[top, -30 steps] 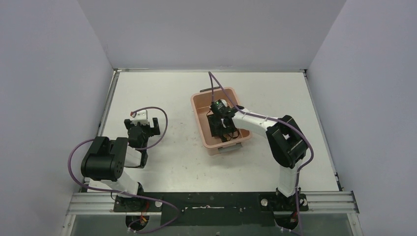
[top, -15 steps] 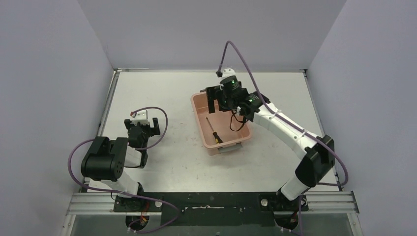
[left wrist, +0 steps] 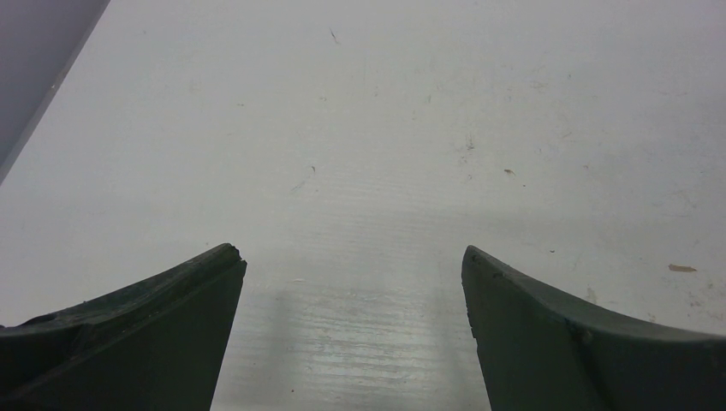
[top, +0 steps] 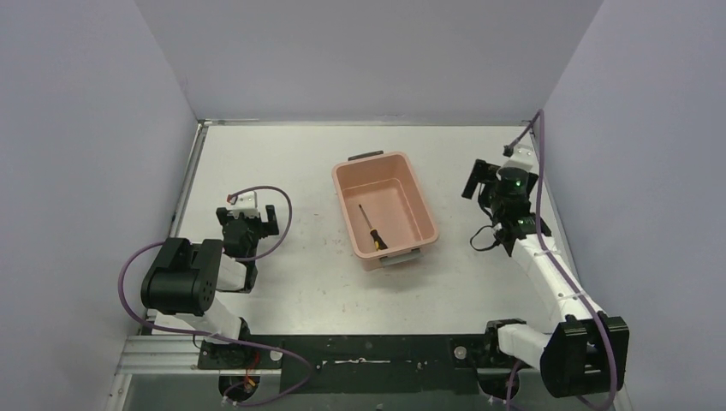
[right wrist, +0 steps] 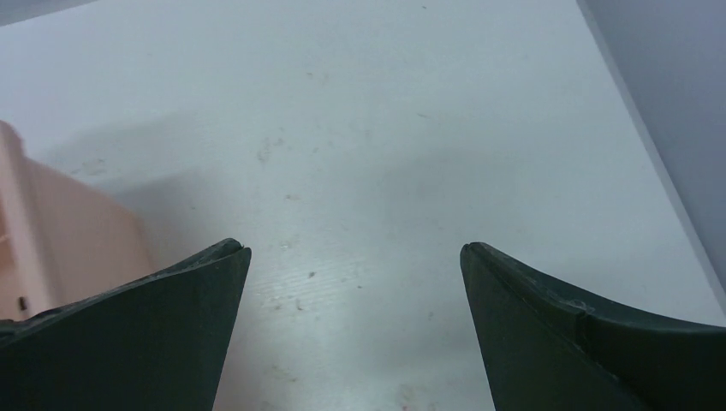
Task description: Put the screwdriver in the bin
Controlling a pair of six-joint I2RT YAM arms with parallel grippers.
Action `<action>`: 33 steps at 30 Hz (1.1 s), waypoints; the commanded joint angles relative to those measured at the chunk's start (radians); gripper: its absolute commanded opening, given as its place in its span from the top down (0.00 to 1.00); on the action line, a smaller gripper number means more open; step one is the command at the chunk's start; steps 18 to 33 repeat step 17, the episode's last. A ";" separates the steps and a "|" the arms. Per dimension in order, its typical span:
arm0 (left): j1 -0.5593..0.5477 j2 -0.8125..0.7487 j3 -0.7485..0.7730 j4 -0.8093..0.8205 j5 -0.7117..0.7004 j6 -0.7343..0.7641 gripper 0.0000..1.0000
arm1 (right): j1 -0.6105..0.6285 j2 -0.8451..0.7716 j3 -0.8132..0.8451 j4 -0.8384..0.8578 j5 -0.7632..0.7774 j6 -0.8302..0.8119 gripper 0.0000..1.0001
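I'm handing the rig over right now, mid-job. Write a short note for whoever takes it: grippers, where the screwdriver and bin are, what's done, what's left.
Left gripper: open, empty, over bare table, left of the bin.
Right gripper: open, empty, over the table to the right of the bin, apart from it.
Screwdriver: lying flat on the bin's floor, handle toward the near end.
Bin: upright, mid-table.
Done: the screwdriver is in the bin.
Left: nothing on the task itself; probably only parking the arms.
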 commanded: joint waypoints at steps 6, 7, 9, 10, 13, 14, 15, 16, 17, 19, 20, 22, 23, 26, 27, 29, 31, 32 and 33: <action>0.006 0.008 0.023 0.039 0.007 -0.010 0.03 | -0.138 -0.146 -0.522 0.759 -0.076 -0.127 0.00; 0.006 0.008 0.023 0.039 0.006 -0.009 0.03 | -0.138 -0.145 -0.564 0.820 -0.077 -0.133 0.00; 0.006 0.007 0.023 0.039 0.008 -0.009 0.03 | -0.138 -0.141 -0.633 0.945 -0.086 -0.142 0.00; 0.006 0.007 0.024 0.039 0.008 -0.010 0.03 | -0.139 -0.135 -0.657 0.980 -0.090 -0.143 0.00; 0.006 0.007 0.025 0.038 0.007 -0.010 0.03 | -0.137 -0.118 -0.678 1.001 -0.091 -0.139 0.00; 0.006 0.008 0.025 0.037 0.007 -0.009 0.03 | -0.138 -0.114 -0.678 1.001 -0.090 -0.140 0.00; 0.006 0.007 0.025 0.037 0.008 -0.010 0.03 | -0.138 -0.111 -0.678 1.004 -0.090 -0.140 0.00; 0.006 0.007 0.025 0.038 0.008 -0.009 0.03 | -0.137 -0.108 -0.681 1.009 -0.089 -0.139 0.00; 0.006 0.007 0.025 0.038 0.007 -0.010 0.03 | -0.138 -0.105 -0.682 1.013 -0.089 -0.140 0.00; 0.006 0.007 0.025 0.038 0.007 -0.010 0.03 | -0.138 -0.105 -0.682 1.013 -0.089 -0.140 0.00; 0.006 0.007 0.025 0.038 0.007 -0.010 0.03 | -0.138 -0.105 -0.682 1.013 -0.089 -0.140 0.00; 0.006 0.007 0.025 0.038 0.007 -0.010 0.03 | -0.138 -0.105 -0.682 1.013 -0.089 -0.140 0.00; 0.006 0.007 0.025 0.038 0.007 -0.010 0.03 | -0.138 -0.105 -0.682 1.013 -0.089 -0.140 0.00; 0.006 0.007 0.025 0.038 0.007 -0.010 0.03 | -0.138 -0.105 -0.682 1.013 -0.089 -0.140 0.00; 0.006 0.007 0.025 0.038 0.007 -0.010 0.03 | -0.138 -0.105 -0.682 1.013 -0.089 -0.140 0.00; 0.006 0.007 0.025 0.038 0.007 -0.010 0.03 | -0.138 -0.105 -0.682 1.013 -0.089 -0.140 0.00; 0.006 0.007 0.025 0.038 0.007 -0.010 0.03 | -0.138 -0.105 -0.682 1.013 -0.089 -0.140 0.00; 0.006 0.007 0.025 0.038 0.007 -0.010 0.03 | -0.138 -0.105 -0.682 1.013 -0.089 -0.140 0.00; 0.006 0.007 0.025 0.038 0.007 -0.010 0.03 | -0.138 -0.105 -0.682 1.013 -0.089 -0.140 0.00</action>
